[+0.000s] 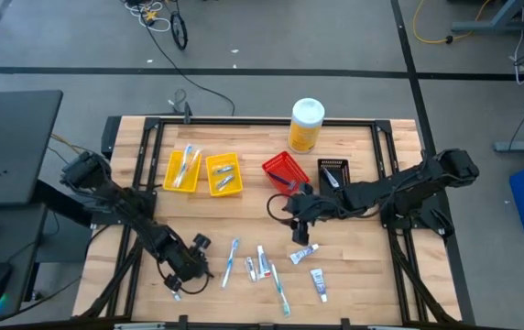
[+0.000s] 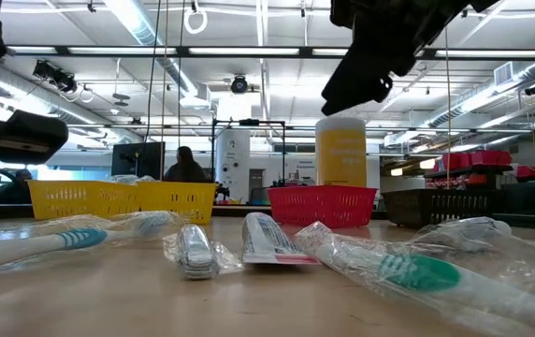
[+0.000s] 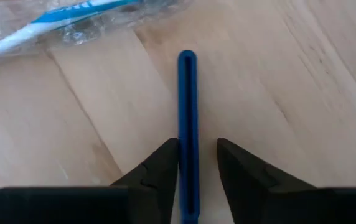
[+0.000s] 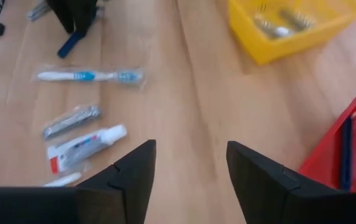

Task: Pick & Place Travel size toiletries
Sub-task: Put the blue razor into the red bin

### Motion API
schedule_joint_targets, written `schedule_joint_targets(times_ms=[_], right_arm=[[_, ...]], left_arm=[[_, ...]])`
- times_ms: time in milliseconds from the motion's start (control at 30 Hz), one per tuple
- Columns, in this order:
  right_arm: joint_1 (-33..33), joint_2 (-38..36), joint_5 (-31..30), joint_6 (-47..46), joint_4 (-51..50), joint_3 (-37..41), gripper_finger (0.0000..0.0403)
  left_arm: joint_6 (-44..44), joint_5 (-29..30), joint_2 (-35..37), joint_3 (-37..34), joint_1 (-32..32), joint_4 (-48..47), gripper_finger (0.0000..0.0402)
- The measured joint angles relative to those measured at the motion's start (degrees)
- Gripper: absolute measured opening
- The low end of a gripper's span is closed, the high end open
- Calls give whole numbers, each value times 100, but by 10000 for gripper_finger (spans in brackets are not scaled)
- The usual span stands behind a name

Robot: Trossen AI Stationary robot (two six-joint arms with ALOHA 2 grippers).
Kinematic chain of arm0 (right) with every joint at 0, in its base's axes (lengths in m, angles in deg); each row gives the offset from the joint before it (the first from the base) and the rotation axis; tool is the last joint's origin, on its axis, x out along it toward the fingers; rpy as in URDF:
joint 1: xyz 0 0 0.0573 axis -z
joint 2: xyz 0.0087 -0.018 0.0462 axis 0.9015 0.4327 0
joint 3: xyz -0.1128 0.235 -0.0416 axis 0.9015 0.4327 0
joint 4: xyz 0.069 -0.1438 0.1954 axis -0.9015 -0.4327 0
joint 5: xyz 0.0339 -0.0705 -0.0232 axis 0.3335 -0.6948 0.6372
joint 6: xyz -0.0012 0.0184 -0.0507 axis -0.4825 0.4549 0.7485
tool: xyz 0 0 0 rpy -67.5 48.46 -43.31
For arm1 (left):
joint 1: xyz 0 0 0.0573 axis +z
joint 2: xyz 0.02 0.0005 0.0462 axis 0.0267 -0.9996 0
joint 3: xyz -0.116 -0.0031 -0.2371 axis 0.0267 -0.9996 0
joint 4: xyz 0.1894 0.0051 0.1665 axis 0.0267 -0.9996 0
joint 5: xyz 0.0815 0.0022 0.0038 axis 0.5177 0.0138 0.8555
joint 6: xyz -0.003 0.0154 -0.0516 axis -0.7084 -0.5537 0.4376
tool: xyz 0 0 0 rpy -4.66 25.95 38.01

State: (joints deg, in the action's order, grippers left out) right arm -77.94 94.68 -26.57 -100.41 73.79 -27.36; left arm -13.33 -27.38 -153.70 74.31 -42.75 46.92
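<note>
Wrapped toiletries lie in the near middle of the table: a blue-white toothbrush [image 4: 91, 76], a silvery packet [image 4: 71, 121], a white toothpaste tube [image 4: 84, 146] and a green-headed toothbrush [image 2: 417, 271]. A slim blue handle [image 3: 187, 124] lies flat on the wood near the front left. My left gripper [image 3: 196, 168] is low over it, open, one finger on each side. My right gripper [image 4: 187, 180] hovers open above the table's middle [image 1: 300, 234], with nothing between its fingers. My left gripper straddles the blue handle's near end [image 3: 187, 180], slanting down from above with the handle running out between the fingers. One finger [image 3: 165, 168] stands right against the handle's side and the other keeps a small gap; whether it touches, I cannot tell.
Two yellow bins [image 1: 181, 170] [image 1: 223, 174], a red bin [image 1: 285, 171] and a black bin [image 1: 332, 174] stand in a row at the back. Behind them is a tall yellow canister [image 1: 306, 124]. More tubes [image 1: 319, 282] lie to the right of the toothbrushes.
</note>
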Motion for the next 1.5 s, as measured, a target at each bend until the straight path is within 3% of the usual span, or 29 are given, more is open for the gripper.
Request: schedule_joint_targets(times_ms=[200, 367, 733, 1033, 1200, 1500], right_arm=[[118, 22, -163, 504, 612, 0, 213], [216, 22, 106, 640, 995, 0, 203], [249, 409, 490, 956, 1403, 0, 183], [247, 1394, 595, 1969, 3066, 0, 217], [257, 1707, 596, 2073, 3542, 2, 224], [437, 1868, 590, 1671, 4005, 0, 199]], left_arm=[[728, 286, -9, -7, -4, 0, 63], [907, 362, -9, -8, -4, 0, 34], [1043, 1209, 657, -39, 70, 36, 36], [1134, 2194, 1523, -33, 894, 181, 40], [959, 2279, 1618, -28, 1444, 377, 40], [-281, 2217, 1617, -22, 2024, 1343, 46]])
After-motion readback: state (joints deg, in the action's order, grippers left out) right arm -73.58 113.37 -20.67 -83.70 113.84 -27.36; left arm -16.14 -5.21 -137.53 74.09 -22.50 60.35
